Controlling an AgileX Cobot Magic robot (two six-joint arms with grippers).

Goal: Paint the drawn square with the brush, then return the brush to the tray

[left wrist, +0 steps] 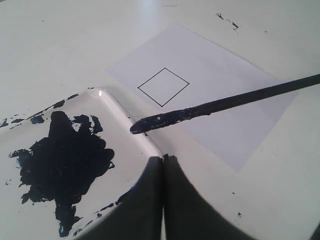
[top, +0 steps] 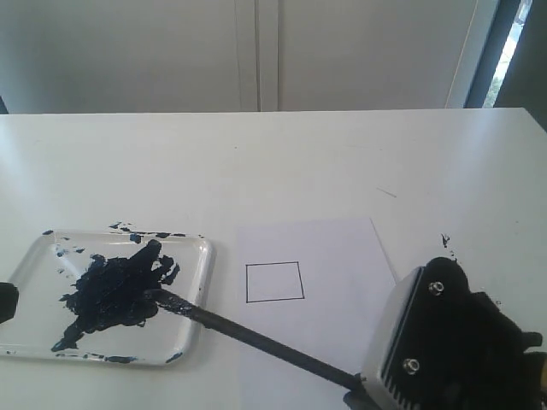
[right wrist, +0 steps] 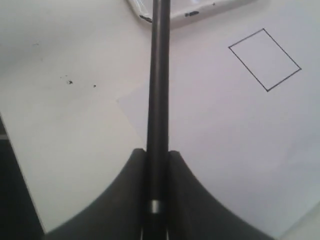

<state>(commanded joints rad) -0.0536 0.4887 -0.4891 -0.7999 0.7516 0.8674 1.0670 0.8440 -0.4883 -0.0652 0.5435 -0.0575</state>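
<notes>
Right fingers [right wrist: 125,200] clamped on the brush [top: 256,337] handle. Left fingers [left wrist: 135,210] pressed together, empty, by the tray [top: 38,290] rim. Brush tip loaded, over the tray edge nearest the paper [top: 342,248]. Square [top: 274,282] unpainted, so I'd say we're at paint pickup. Next: swing tip across to the square, lower gently, keep strokes inside the lines.
</notes>
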